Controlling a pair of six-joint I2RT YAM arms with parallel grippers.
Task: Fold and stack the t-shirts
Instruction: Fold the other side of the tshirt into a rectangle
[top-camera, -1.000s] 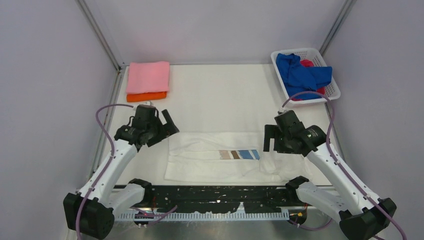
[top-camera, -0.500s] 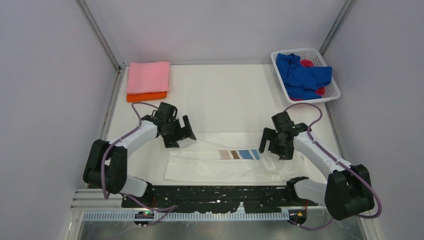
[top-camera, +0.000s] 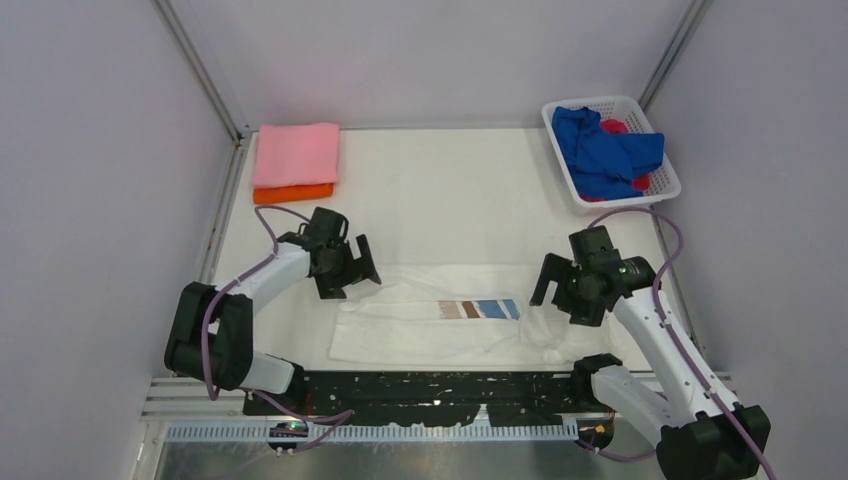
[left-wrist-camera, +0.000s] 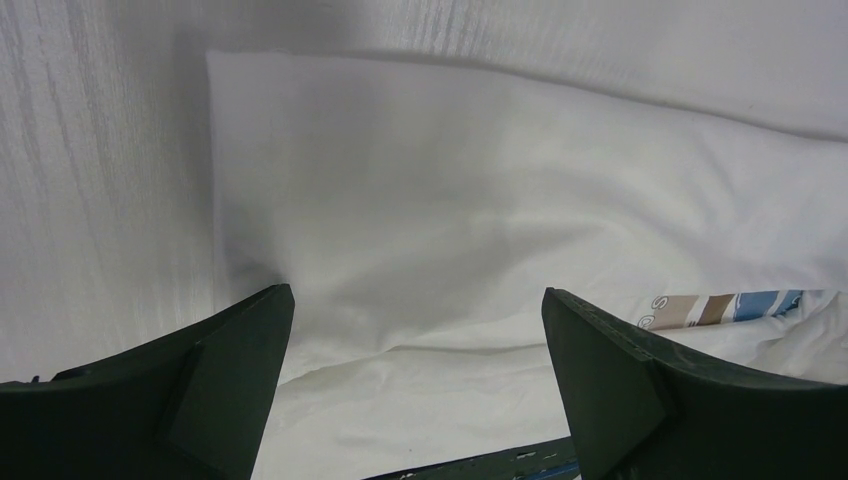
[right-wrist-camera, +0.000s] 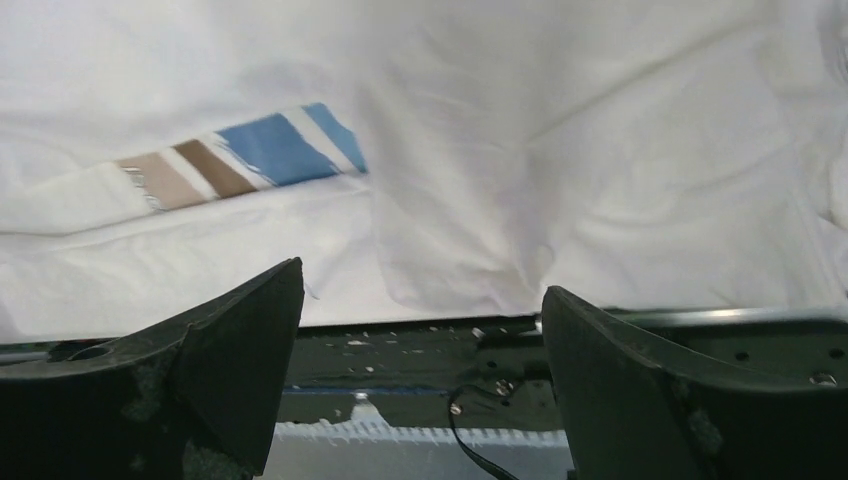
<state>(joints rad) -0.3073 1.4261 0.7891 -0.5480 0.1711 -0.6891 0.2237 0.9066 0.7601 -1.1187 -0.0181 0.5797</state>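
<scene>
White shirt (top-camera: 440, 318) lies partly folded at lower centre of the top view, print strip showing. Left gripper (top-camera: 350, 275) hangs released and empty over the shirt's upper-left corner. Right gripper (top-camera: 560, 295), also released and empty, is over its rumpled right end. Pink shirt (top-camera: 296, 153) sits folded on orange shirt (top-camera: 293, 193) at the upper left of the bench (top-camera: 450, 200). Blue shirt (top-camera: 600, 150) and red shirt (top-camera: 615, 126) are heaped in the basket (top-camera: 667, 182) at upper right.
</scene>
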